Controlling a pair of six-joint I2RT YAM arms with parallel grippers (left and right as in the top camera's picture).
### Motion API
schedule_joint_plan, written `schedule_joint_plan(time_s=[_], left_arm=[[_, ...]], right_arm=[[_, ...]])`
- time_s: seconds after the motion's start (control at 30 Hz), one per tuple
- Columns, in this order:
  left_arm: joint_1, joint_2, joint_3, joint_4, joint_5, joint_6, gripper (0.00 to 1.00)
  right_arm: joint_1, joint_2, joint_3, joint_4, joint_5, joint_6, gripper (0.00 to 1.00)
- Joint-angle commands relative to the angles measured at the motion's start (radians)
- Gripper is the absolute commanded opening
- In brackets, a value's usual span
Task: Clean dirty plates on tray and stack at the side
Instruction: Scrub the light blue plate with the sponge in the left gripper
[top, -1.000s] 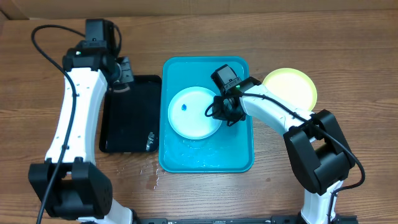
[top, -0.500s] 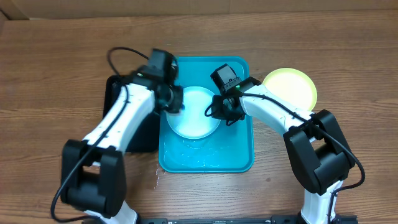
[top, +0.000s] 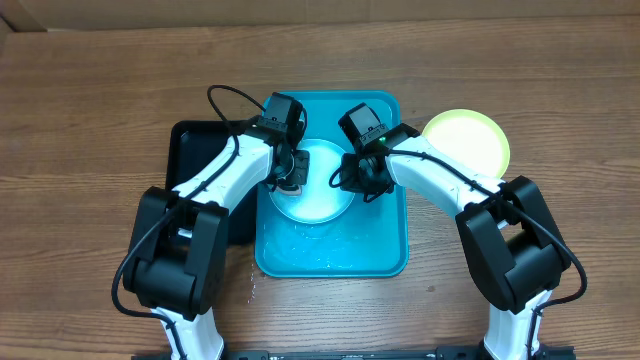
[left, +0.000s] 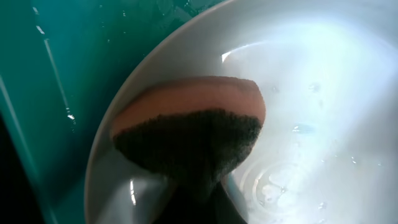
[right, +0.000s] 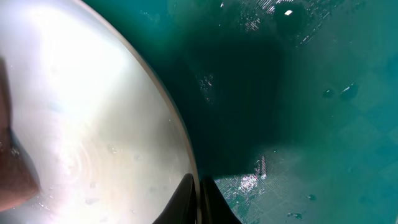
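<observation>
A white plate (top: 322, 196) lies in the turquoise tray (top: 340, 252), wet and glossy. My left gripper (top: 289, 182) is shut on an orange sponge (left: 189, 130), whose soft orange face presses on the plate (left: 305, 87) near its left rim. At the plate's right side, my right gripper (top: 353, 180) is shut on the rim; in the right wrist view its two fingers (right: 185, 198) pinch the edge of the plate (right: 81, 106). A yellow-green plate (top: 466, 141) rests on the table to the right of the tray.
A smaller black tray (top: 205, 200) sits on the table left of the turquoise one, partly under my left arm. Water films the tray floor (right: 298, 124) and spots the wood near its front left corner (top: 248, 285).
My left arm swung from above the black tray across to the plate and now has the sponge down on it. The right arm and the plate have stayed put.
</observation>
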Motion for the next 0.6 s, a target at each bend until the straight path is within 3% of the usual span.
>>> schedule_joint_plan(time_s=[0.0, 0.17, 0.3, 0.4, 0.57], left_arm=[[-0.003, 0.078, 0.0, -0.008, 0.064, -0.01, 0.04], [0.024, 0.08, 0.031, -0.049, 0.325, 0.06, 0.04], [0.064, 0.055, 0.169, -0.148, 0.466, 0.1, 0.04], [0.079, 0.039, 0.294, -0.243, 0.464, 0.119, 0.04], [0.069, 0.036, 0.391, -0.335, 0.274, 0.121, 0.04]], right_arm=[[0.004, -0.004, -0.008, -0.002, 0.006, -0.003, 0.04], [0.005, -0.004, -0.008, -0.001, 0.007, -0.003, 0.04], [0.005, -0.004, -0.008, 0.0, 0.007, -0.003, 0.04], [0.005, -0.004, -0.008, -0.001, 0.007, -0.003, 0.04], [0.005, -0.004, -0.008, -0.001, 0.007, -0.003, 0.04]])
